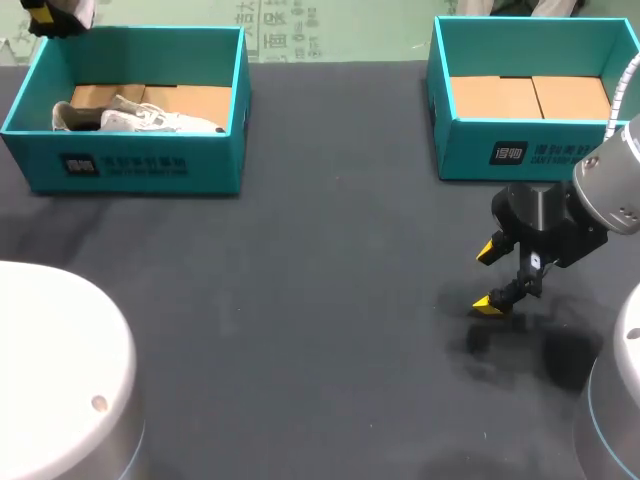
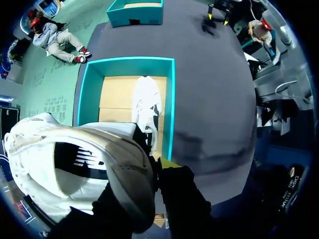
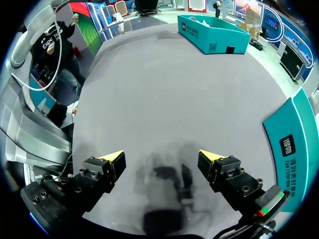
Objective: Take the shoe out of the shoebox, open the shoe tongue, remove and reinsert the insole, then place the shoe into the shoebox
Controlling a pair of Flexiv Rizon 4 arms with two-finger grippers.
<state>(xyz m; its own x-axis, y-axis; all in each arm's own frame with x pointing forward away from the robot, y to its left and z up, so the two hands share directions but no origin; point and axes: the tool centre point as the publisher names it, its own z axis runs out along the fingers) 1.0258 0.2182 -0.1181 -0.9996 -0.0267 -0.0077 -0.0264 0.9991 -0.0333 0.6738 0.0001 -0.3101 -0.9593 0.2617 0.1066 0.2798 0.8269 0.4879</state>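
Observation:
My left gripper [image 2: 152, 169] is shut on a white shoe [image 2: 75, 159] with a black side mark, holding it high above the left teal shoebox [image 2: 88, 89]. In the head view this gripper [image 1: 55, 18] shows only at the far left corner, over the box [image 1: 130, 165]. A second white shoe [image 1: 140, 118] lies on the cardboard bottom of that box, also seen under the held shoe in the left wrist view [image 2: 147, 107]. My right gripper [image 1: 505, 275] hangs open well above the dark table, nothing between its fingers [image 3: 162, 159].
A second teal shoebox [image 1: 520, 150] with a bare cardboard bottom stands at the back right, just beyond my right gripper; its wall [image 3: 294, 134] is beside the right fingers. The dark table top [image 1: 330, 300] stretches between the two boxes.

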